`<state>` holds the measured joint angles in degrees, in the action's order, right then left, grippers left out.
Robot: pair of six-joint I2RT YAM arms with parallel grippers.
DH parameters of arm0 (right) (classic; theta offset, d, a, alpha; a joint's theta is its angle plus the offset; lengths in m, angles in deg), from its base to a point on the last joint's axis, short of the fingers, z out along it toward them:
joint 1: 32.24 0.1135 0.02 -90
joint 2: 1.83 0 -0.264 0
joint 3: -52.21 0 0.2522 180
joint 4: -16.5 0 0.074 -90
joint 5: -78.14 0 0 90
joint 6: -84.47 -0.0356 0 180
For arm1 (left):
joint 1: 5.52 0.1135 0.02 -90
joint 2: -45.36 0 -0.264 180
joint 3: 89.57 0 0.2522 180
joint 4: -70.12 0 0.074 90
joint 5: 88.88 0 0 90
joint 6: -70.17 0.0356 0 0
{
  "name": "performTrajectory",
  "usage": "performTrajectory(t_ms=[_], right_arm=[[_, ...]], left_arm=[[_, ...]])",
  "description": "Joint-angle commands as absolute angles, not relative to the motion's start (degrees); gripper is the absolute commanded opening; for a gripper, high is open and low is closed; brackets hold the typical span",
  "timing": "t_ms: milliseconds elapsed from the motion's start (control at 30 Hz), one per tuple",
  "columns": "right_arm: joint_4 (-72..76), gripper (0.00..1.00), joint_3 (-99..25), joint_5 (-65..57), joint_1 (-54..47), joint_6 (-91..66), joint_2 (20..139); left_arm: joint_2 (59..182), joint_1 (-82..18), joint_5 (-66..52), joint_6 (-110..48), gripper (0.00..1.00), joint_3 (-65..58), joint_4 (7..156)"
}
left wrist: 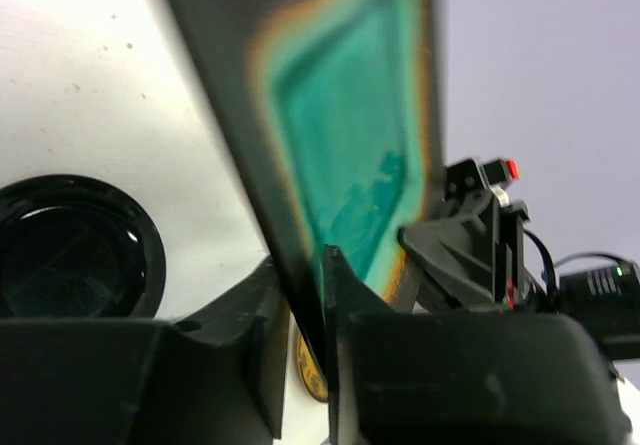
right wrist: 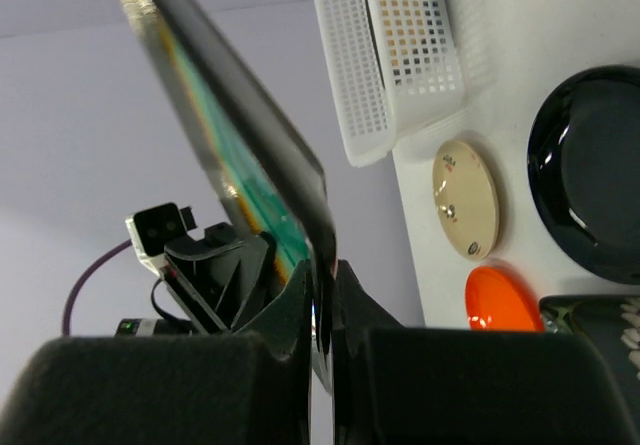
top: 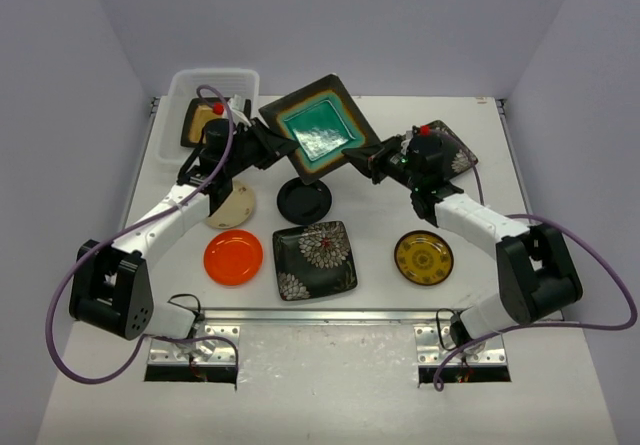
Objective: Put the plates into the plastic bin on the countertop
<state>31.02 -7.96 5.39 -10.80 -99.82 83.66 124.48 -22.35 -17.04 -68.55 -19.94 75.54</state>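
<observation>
**Two-pincer hold on the teal plate, seen from above.** My left pincer is clamped on the plate's rim at about eight o'clock. My right pincer is clamped on the rim at about four o'clock. In both wrist views my fingers press flat on either face of the thin dark edge.

The plate hangs tilted and clear of the countertop, above the black round plate. The plastic bin stands at ten o'clock from it, near the countertop's far left corner, with the amber plate already inside.

**Handling, as I judge it.**
- The plate looks like glazed ceramic, so it is probably stiff, fairly heavy for its size, slick under my pads and likely to chip or break if dropped.
- A one-sided hold would let it pivot, so the best grip is deep across the flat dark border, not on the glossy teal well.
- It should go into the bin low and be set down gently beside or upon the amber plate.
</observation>
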Motion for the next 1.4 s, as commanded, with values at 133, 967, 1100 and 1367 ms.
performTrajectory(t_ms=[133,967,1100,1367], right_arm=[[40.4,0.13,-10.0,7.4,-10.1,-99.9,78.5],[33.5,0.99,16.1,17.6,-27.0,-90.6,60.7],[33.6,0.99,20.0,17.8,-27.1,-90.1,57.3],[33.6,0.99,22.5,18.9,-27.1,-88.5,54.2]], left_arm=[[124.1,-22.5,-18.4,-69.5,0.0,-16.4,70.6],[130.3,4.6,-4.0,-90.0,0.0,-8.1,70.7],[134.4,4.8,4.3,-91.5,0.0,-5.2,70.9],[148.8,4.9,7.4,-95.2,0.0,3.2,70.9]])
